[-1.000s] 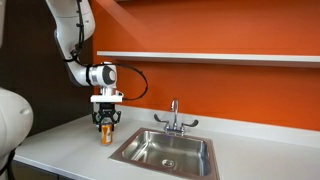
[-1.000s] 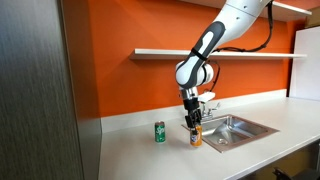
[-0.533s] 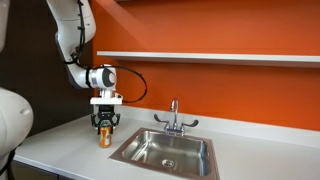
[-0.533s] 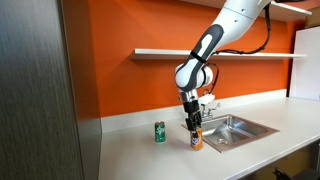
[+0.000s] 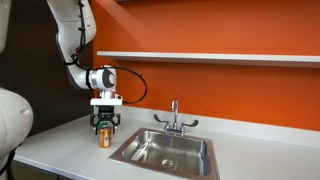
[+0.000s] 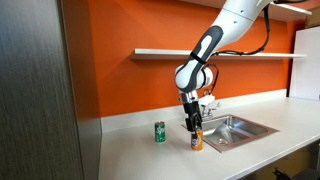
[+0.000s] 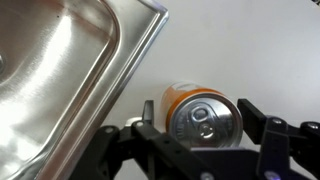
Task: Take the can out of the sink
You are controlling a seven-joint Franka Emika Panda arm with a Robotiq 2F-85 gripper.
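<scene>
The orange-brown can stands upright on the white counter just beside the sink, outside the basin. It shows in both exterior views. My gripper points straight down over it, a finger on each side of the can's top. In the wrist view the can lies between the two fingers with a small gap on each side, so the gripper is open. The sink's steel rim runs along the left of that view.
A small green can stands on the counter a little away from the orange-brown can. The chrome faucet is behind the basin. An orange wall with a shelf backs the counter. A dark cabinet side stands at the counter's end.
The can sits slightly lower, now resting on the counter. The arm has hardly moved otherwise.
</scene>
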